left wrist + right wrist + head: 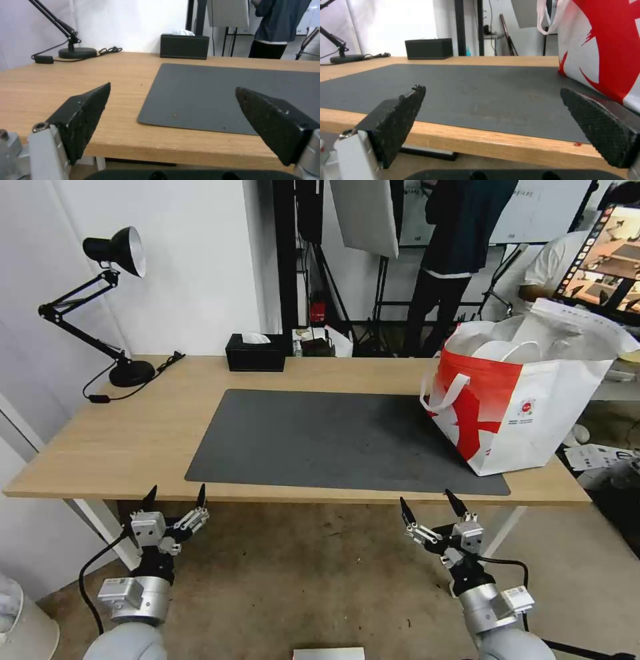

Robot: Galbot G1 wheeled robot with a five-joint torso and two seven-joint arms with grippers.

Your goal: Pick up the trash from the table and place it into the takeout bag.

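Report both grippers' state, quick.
Left gripper: open, holding nothing, in front of the table's near edge.
Right gripper: open, holding nothing, also in front of the near edge.

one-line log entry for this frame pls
left gripper: open, in front of near table edge | right gripper: open, in front of near edge | takeout bag: upright, right end of mat | lamp, tissue box at back

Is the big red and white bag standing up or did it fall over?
Standing up. The takeout bag sits on its flat bottom at the right end of the table, its open top facing up and a white handle hanging down its side.
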